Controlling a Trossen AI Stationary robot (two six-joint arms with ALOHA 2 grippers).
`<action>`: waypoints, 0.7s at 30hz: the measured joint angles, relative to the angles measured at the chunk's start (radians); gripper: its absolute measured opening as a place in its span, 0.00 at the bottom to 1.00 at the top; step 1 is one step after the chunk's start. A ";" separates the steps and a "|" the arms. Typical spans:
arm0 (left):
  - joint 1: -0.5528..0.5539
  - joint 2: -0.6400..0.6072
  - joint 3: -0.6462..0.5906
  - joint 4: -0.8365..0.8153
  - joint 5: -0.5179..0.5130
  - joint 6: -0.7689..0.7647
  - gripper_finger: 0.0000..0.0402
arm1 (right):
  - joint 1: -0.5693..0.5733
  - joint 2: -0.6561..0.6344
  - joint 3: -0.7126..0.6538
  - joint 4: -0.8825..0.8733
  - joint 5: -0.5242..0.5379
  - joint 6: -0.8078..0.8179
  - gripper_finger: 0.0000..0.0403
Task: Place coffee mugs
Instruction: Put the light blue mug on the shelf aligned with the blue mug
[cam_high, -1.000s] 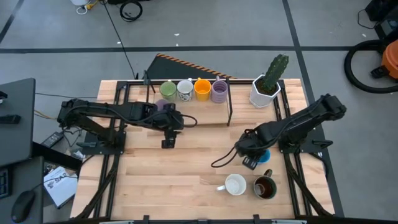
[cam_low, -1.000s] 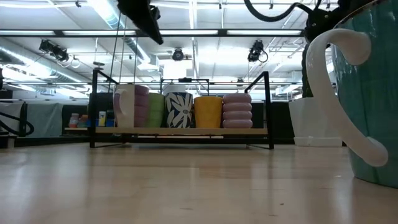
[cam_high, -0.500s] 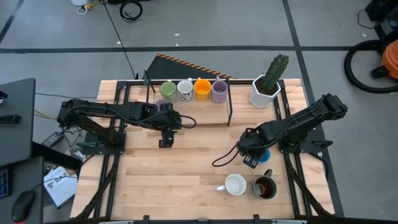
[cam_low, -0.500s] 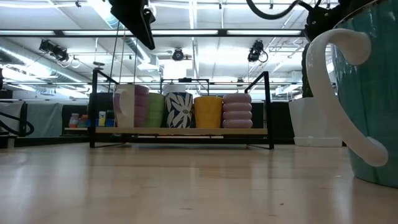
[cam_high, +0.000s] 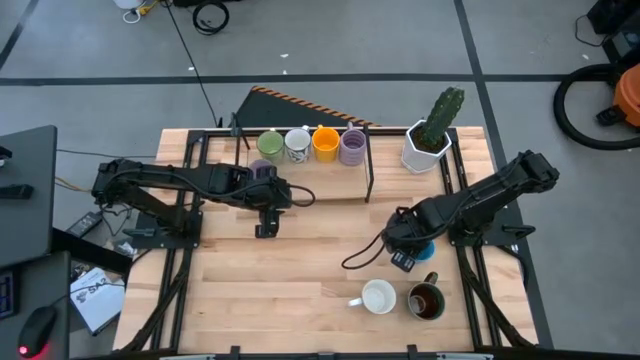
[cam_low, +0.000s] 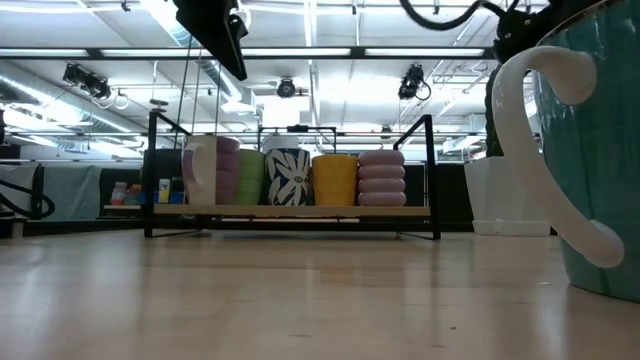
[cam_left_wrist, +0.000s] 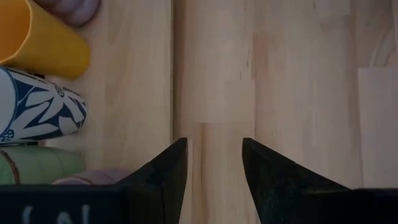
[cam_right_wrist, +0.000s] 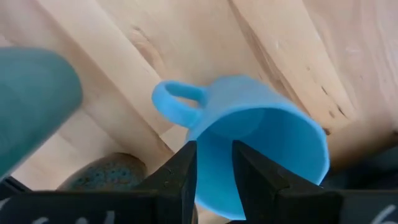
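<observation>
From overhead the right arm is covering most of the blue mug (cam_high: 424, 249). At table level, a teal mug (cam_low: 600, 150) is getting cropped at 3 o'clock, its handle blurring.

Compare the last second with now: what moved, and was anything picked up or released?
The left hand drew slightly back toward its own side, empty and open. Nothing was picked up or released. The right hand stayed part open over the small blue ceramic mug; the mugs on the black-framed wooden rack stayed put.
</observation>
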 joint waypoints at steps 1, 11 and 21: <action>0.000 0.000 0.000 0.000 0.000 -0.001 0.40 | 0.008 -0.002 0.000 0.001 0.008 0.000 0.27; 0.002 0.000 0.000 0.001 0.000 0.000 0.40 | 0.093 -0.003 0.071 -0.002 0.085 0.045 0.27; 0.001 0.000 0.000 0.000 0.000 -0.021 0.40 | 0.158 0.077 0.057 -0.012 0.084 0.086 0.27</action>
